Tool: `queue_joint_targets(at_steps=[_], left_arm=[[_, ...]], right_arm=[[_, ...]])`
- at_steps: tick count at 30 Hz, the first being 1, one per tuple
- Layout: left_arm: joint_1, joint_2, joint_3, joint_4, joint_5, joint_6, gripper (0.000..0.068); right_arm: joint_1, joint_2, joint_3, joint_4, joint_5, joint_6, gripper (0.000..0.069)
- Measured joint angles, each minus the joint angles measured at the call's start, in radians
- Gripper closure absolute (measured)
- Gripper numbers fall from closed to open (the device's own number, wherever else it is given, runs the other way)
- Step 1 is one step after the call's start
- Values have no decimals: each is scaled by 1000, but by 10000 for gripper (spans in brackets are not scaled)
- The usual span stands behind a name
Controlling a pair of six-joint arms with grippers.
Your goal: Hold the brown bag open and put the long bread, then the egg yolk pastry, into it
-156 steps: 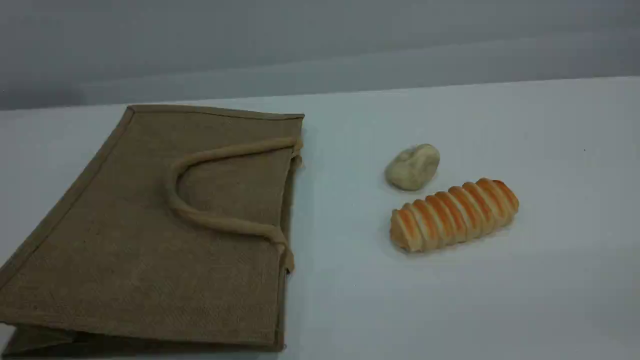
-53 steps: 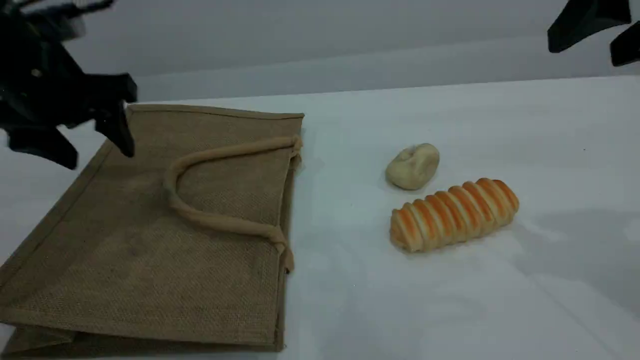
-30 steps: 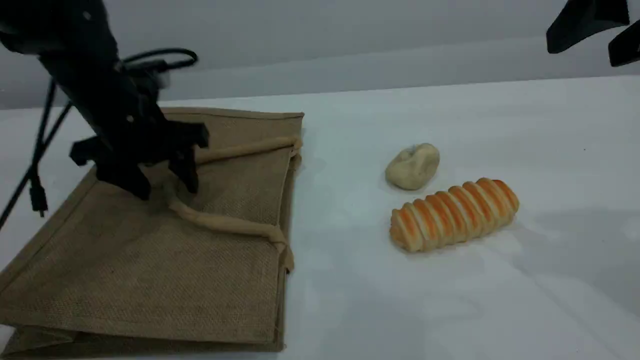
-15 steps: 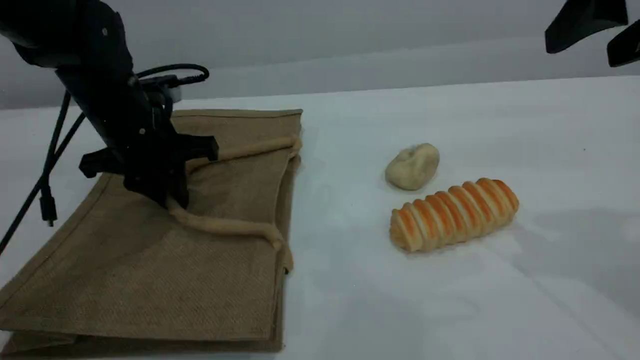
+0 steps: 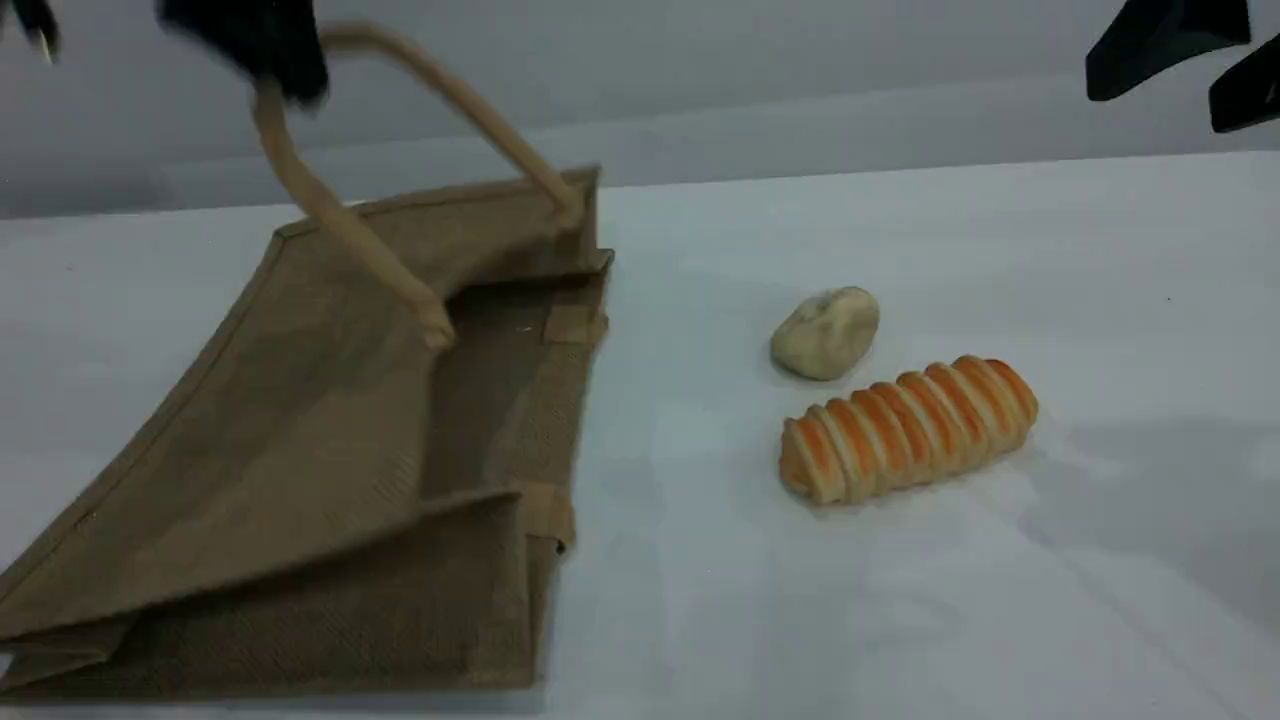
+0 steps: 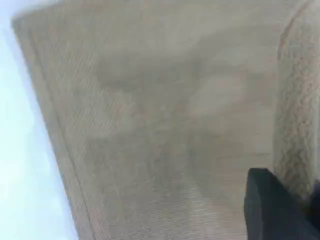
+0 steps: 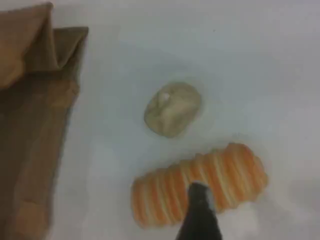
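The brown bag point(image 5: 300, 430) lies at the table's left with its mouth toward the foods. My left gripper point(image 5: 283, 72), blurred at the top left, is shut on the bag's upper loop handle point(image 5: 345, 232) and holds it high, so the top panel is raised and the mouth gapes. The left wrist view shows the bag's weave point(image 6: 150, 125), the handle point(image 6: 295, 115) and one fingertip point(image 6: 270, 210). The egg yolk pastry point(image 5: 826, 333) and the long bread point(image 5: 908, 428) lie right of the bag. My right gripper point(image 5: 1190, 70) hangs open at the top right, high above them, holding nothing.
The right wrist view looks down on the pastry point(image 7: 172, 109), the bread point(image 7: 200, 192) just beyond the fingertip point(image 7: 200, 215), and the bag's corner point(image 7: 30, 125). A grey wall point(image 5: 700, 90) runs behind the white table point(image 5: 1000, 600).
My left gripper closed on the upper handle and then rose, pulling the top panel up and the mouth open. The foods and the right gripper kept their places.
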Motion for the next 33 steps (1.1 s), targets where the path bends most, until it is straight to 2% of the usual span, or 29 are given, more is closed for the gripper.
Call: queue_joint_targets(at_steps=[6, 10, 13, 26, 33], left_arm=[[0, -81, -178, -147, 194, 215, 598], [0, -112, -234, -217, 203, 336, 598], [0, -134, -234, -233, 202, 393, 598], [0, -178, -234, -230, 200, 417, 598], [0, -178, -234, -231, 199, 415, 598]], right_arm=[[21, 43, 0, 2, -9, -5, 216], [73, 113, 0, 8, -69, -5, 216], [119, 167, 0, 10, -123, -2, 216], [130, 411, -1, 53, -321, -2, 216], [130, 496, -55, 53, -315, -2, 216]])
